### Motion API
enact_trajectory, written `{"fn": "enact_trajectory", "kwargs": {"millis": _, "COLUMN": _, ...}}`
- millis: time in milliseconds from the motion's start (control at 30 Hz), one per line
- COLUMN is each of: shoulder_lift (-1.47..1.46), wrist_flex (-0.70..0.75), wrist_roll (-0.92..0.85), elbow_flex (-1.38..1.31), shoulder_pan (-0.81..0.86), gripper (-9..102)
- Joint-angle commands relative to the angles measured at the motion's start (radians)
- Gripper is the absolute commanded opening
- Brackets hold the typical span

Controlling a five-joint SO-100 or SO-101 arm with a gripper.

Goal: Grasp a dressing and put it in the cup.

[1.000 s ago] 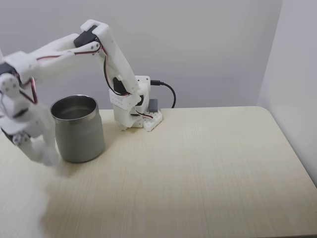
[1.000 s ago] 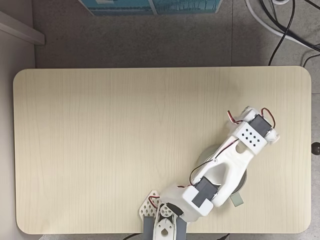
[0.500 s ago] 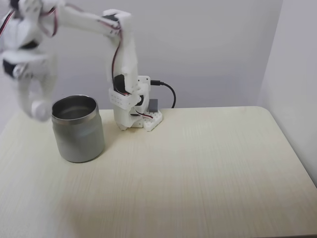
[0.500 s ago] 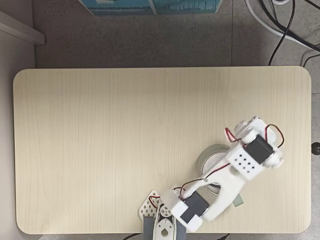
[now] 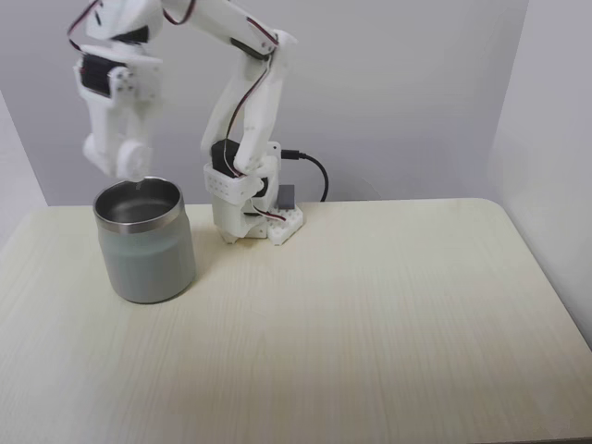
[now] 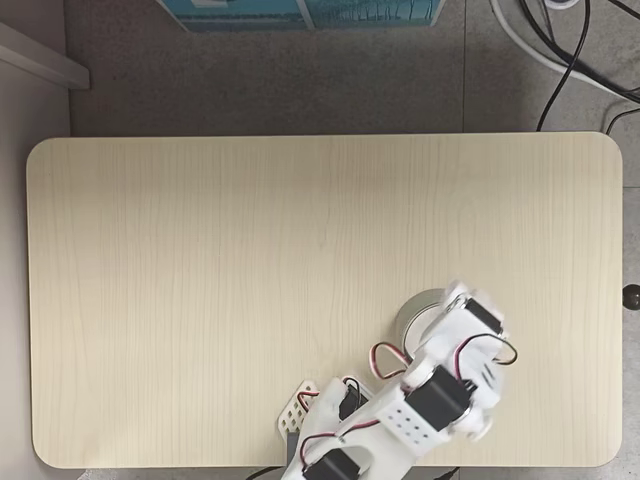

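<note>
in a fixed view from the side, the gripper hangs at the far left, pointing down, its tips just above the rim of the cup. a whitish rounded lump sits at the fingertips, but the blur there makes it impossible to tell whether this is the dressing or part of the gripper, and i cannot tell how far apart the fingers are. the cup stands upright on the left part of the table, pale grey-green outside with a shiny steel rim and inside. just right of the cup, at the far edge of the table, sits the arm's base, with a black cable looping off its right side. the arm rises from the base and bends over to the left.

in a fixed view from above, the table is bare pale wood over its left and middle. toward the near right, the arm covers most of the cup, whose rim shows as a grey arc at the arm's left. the fingers are hidden here.
</note>
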Motion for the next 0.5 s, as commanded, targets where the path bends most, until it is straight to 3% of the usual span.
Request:
{"fn": "enact_trajectory", "kwargs": {"millis": 0, "shoulder_lift": -0.049, "wrist_flex": 0.037, "wrist_roll": -0.066, "elbow_flex": -0.025, "shoulder_pan": 0.069, "gripper": 0}}
{"fn": "enact_trajectory", "kwargs": {"millis": 467, "shoulder_lift": -0.127, "wrist_flex": -0.144, "wrist_roll": -0.239, "elbow_flex": -0.298, "shoulder_pan": 0.106, "gripper": 0}}
